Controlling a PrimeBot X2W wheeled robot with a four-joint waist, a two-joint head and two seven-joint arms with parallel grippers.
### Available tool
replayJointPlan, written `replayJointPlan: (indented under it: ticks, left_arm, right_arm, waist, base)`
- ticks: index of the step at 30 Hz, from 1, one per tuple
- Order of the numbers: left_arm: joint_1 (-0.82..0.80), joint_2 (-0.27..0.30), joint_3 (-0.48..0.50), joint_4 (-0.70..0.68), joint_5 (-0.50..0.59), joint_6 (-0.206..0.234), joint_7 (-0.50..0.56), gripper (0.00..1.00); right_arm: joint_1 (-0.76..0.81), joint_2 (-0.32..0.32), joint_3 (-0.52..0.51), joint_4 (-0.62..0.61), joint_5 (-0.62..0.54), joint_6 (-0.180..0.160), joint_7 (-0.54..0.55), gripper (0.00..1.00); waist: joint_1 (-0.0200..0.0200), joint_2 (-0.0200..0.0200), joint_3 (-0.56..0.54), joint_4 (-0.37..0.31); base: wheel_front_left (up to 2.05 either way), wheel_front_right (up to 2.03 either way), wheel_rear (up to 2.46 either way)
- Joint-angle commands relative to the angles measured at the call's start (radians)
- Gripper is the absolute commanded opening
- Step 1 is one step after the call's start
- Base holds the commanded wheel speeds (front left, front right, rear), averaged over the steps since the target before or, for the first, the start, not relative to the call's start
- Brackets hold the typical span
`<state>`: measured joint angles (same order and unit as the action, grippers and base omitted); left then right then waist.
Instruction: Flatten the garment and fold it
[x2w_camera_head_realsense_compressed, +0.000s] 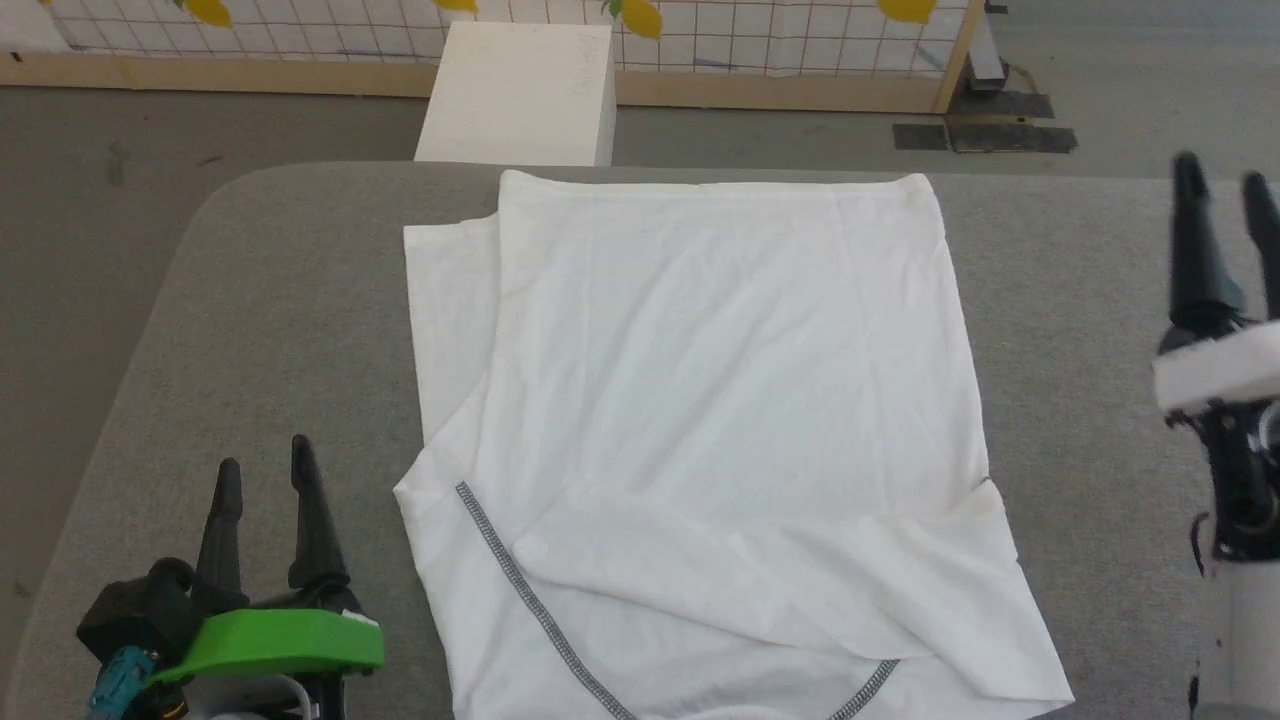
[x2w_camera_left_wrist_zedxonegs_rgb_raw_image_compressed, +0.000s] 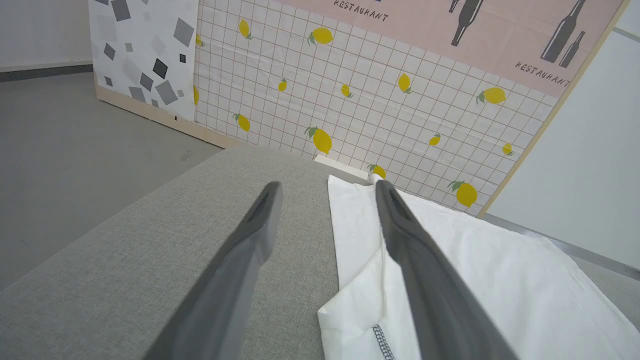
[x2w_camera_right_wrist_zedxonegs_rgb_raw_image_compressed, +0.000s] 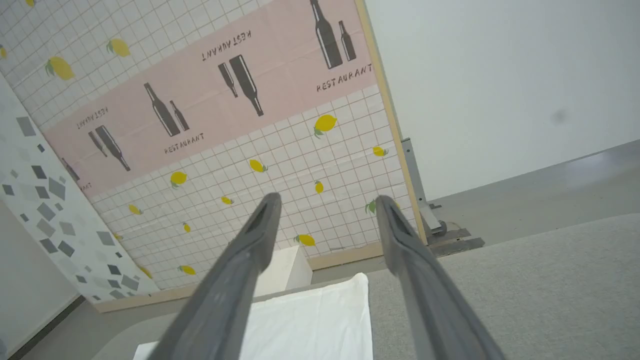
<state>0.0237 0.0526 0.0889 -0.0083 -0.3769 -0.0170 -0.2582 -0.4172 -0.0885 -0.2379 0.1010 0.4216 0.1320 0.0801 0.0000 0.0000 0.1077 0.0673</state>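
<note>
The garment (x2w_camera_head_realsense_compressed: 700, 400) is a white thin shirt lying mostly flat in the middle of the grey table (x2w_camera_head_realsense_compressed: 280, 320), folded into a rough rectangle, with dark zigzag stitching near its front edge. A strip of it sticks out on the left side. My left gripper (x2w_camera_head_realsense_compressed: 265, 465) rests open at the lower left, apart from the cloth. Its wrist view has the garment (x2w_camera_left_wrist_zedxonegs_rgb_raw_image_compressed: 475, 280) under the right finger (x2w_camera_left_wrist_zedxonegs_rgb_raw_image_compressed: 415, 250). My right gripper (x2w_camera_head_realsense_compressed: 1222, 180) hangs open at the far right, raised and clear of the fabric. The garment's far corner (x2w_camera_right_wrist_zedxonegs_rgb_raw_image_compressed: 320, 320) appears between its fingers only in its wrist view.
A white rectangular box (x2w_camera_head_realsense_compressed: 520, 95) stands on the floor behind the table's far edge. A lemon-patterned grid panel (x2w_camera_left_wrist_zedxonegs_rgb_raw_image_compressed: 350, 100) with a wooden base runs along the back. Bare grey tabletop lies to both sides of the shirt.
</note>
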Motion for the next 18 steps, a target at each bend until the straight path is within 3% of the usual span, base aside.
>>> replayJointPlan:
  ticks: [1, 5, 12, 18]
  left_arm:
    - [0.0, -0.002, 0.0, 0.002, 0.012, 0.003, -0.004, 1.0]
    - [-0.011, -0.002, -0.005, 0.008, 0.011, 0.004, -0.004, 1.0]
    - [-0.067, 0.006, -0.021, 0.04, 0.023, -0.009, -0.003, 1.0]
    - [-0.277, 0.066, -0.058, 0.135, 0.027, -0.049, 0.068, 1.0]
  right_arm:
    - [0.049, 0.011, -0.04, -0.015, -0.02, -0.001, -0.027, 1.0]
    - [0.148, 0.027, -0.12, -0.046, -0.061, -0.001, -0.074, 1.0]
    - [0.231, 0.037, -0.121, -0.073, -0.071, -0.001, -0.108, 1.0]
    - [0.224, 0.038, -0.12, -0.119, -0.07, -0.001, -0.1, 1.0]
  waist:
    - [0.0, 0.0, -0.001, -0.021]
    - [0.0, 0.0, 0.01, -0.038]
    - [0.0, 0.0, 0.05, -0.054]
    - [0.0, 0.0, 0.14, -0.031]
  base:
    - [0.0, 0.0, 0.0]
    - [0.0, 0.0, 0.0]
    - [0.0, 0.0, 0.0]
    - [0.0, 0.0, 0.0]
